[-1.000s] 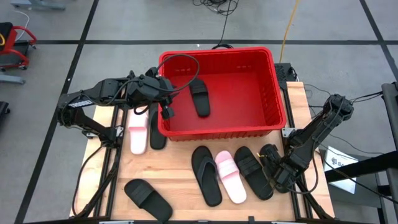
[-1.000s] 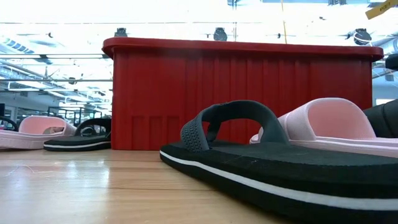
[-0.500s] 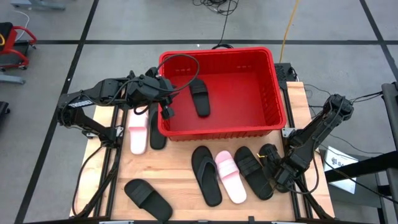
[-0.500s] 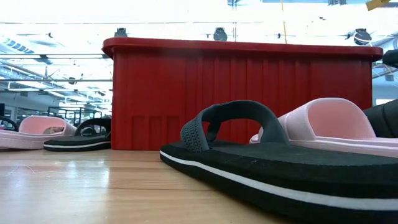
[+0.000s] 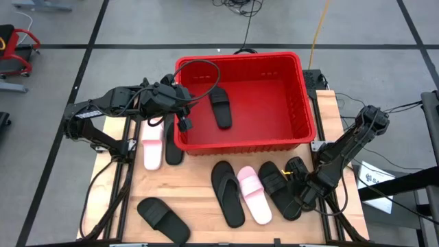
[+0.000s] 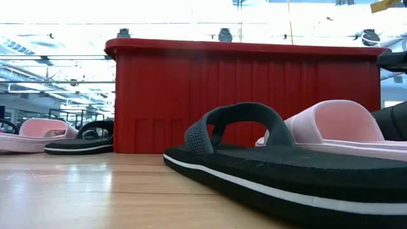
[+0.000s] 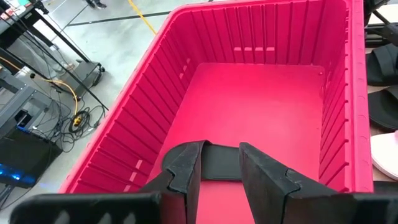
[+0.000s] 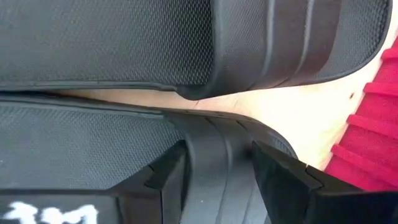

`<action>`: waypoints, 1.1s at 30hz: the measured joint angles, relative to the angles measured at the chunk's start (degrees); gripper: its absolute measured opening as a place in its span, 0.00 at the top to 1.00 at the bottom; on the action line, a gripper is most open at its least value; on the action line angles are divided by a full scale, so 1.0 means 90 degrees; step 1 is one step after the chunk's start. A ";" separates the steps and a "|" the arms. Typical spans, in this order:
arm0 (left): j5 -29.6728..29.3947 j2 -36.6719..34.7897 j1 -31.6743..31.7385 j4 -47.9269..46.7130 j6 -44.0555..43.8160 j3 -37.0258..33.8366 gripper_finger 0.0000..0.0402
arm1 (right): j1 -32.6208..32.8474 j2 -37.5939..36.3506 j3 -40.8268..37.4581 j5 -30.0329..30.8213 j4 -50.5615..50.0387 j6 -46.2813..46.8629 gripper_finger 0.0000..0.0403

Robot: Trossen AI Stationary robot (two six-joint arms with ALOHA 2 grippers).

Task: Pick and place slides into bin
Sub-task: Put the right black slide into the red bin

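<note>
In front of the bin [image 5: 307, 96], at its right corner, I have the right gripper [image 8: 217, 165] down on a black slide [image 5: 299, 171] that lies at the table's right edge. Its jaws straddle the slide's strap [image 8: 214, 155], one finger on each side; I can't tell whether they press it or merely bracket it. Next to that slide, still in front of the bin, lie another black slide [image 5: 278, 189], a pink one [image 5: 254, 194] and a black thong [image 5: 227, 193], side by side. Further from the bin, toward the table's front left corner, a lone black slide [image 5: 162, 219] lies at an angle. Just left of the bin sit a pink slide [image 5: 151, 149] and a black one [image 5: 174, 145], close together. Inside the bin, one black slide [image 5: 220, 108] rests on the floor near the left wall. My left gripper [image 7: 219, 163] hangs over the bin's left rim, jaws parted and holding nothing, with that slide showing beyond them.
</note>
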 joint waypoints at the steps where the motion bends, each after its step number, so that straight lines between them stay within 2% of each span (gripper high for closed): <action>1: 0.0001 0.0000 0.0001 -0.0011 0.0001 0.0000 0.72 | 0.0000 -0.0001 -0.0025 0.0002 0.0012 0.0000 0.61; 4: 0.0001 0.0000 0.0000 -0.0022 0.0003 0.0000 0.72 | 0.0000 -0.0004 -0.0059 0.0000 0.0006 0.0027 0.69; 9: 0.0076 0.0000 0.0000 -0.0022 0.0003 0.0000 0.72 | 0.0000 -0.0004 -0.0064 -0.0046 -0.0008 0.0242 0.93; 11: 0.0103 0.0000 0.0000 -0.0022 0.0003 0.0000 0.72 | -0.0005 -0.0002 -0.0064 -0.0098 -0.0013 0.0339 0.97; 17: 0.0106 0.0000 0.0000 -0.0022 0.0003 0.0000 0.72 | -0.0135 0.0004 0.0209 -0.0215 -0.0524 0.0868 0.99; 25: 0.0124 0.0000 -0.0001 -0.0020 -0.0001 0.0000 0.72 | -0.0253 0.0008 0.1220 -0.0658 -0.1541 0.1151 0.99; 33: 0.0923 0.0000 0.0001 -0.0020 -0.0222 0.0000 0.72 | -0.0255 0.0006 0.2447 -0.0573 -0.2286 0.1389 1.00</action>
